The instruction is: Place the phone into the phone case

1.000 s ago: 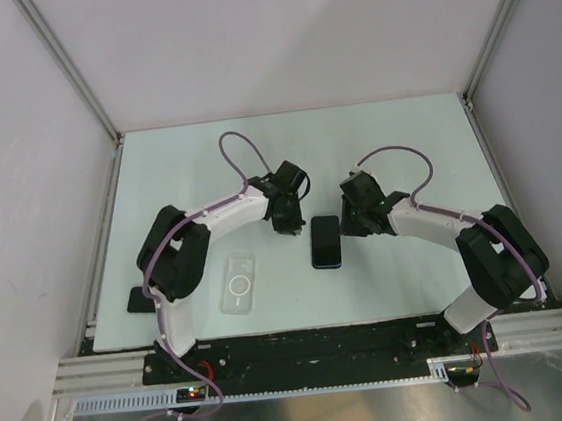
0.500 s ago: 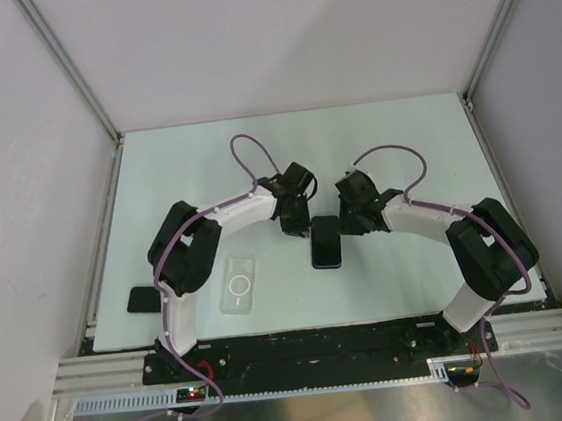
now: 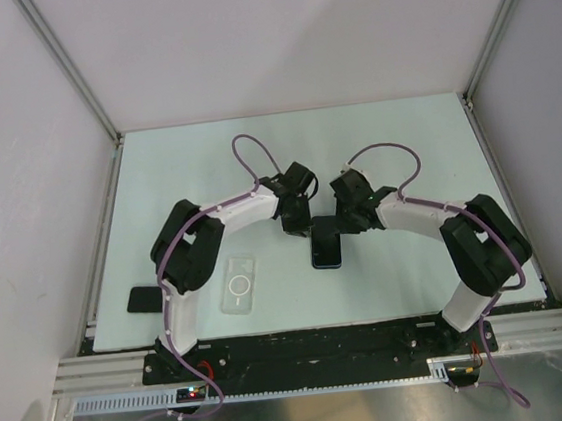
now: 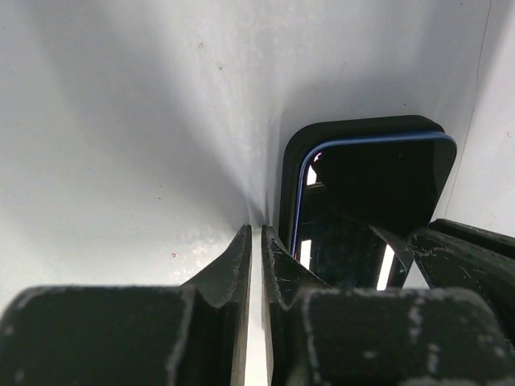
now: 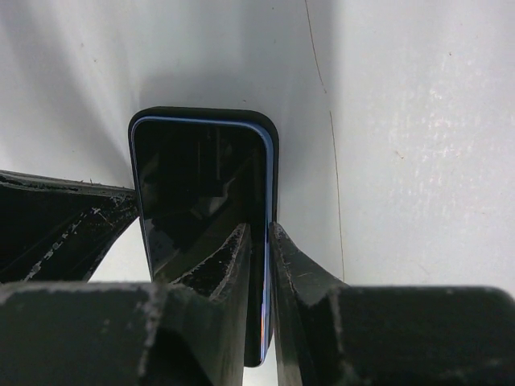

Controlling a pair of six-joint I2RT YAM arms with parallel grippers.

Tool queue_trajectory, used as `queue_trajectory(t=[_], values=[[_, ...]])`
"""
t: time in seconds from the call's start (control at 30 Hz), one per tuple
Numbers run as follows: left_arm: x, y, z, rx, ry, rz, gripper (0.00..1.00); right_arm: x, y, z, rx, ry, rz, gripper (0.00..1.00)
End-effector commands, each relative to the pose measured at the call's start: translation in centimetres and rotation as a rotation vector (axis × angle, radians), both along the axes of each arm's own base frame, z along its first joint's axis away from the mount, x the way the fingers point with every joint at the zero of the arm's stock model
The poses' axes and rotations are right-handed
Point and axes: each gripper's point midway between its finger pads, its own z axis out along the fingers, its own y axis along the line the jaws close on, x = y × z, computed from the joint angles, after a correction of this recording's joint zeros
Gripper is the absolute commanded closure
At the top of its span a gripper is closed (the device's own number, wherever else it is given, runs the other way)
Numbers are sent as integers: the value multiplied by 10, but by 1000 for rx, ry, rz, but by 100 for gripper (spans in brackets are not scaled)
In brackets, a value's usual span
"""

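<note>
Now glossy black phone (image 5: 201, 181), blue-edged; right claw (image 5: 259, 235) closing over edge, left claw (image 4: 256, 237) nearly together

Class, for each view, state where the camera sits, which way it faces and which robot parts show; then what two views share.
Top external: above and behind the bases, looking down at the table; shows left arm, right arm, phone and phone case.
Left wrist: on the left arm, looking along the left end effector, the phone beside it.
Right wrist: on the right arm, looking along the right end effector, which straddles the phone's long edge.
Shared: both wrist views show the phone.
</note>
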Motion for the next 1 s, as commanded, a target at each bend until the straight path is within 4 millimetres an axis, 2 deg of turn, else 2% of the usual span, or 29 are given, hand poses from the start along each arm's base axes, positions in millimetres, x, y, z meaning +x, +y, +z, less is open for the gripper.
queue_trajectory(t=[0.0,0.73,0.97], values=[[7,-13,9,-35,-24,-20,88,8,8,-3,-14,-17,7,81],[4,-15,14,-39,-33,-24,87,-6,9,-39,-104,88,16,85],[5,-14,20,-46,-45,-24,87,0,18,-35,-105,103,48,84]])
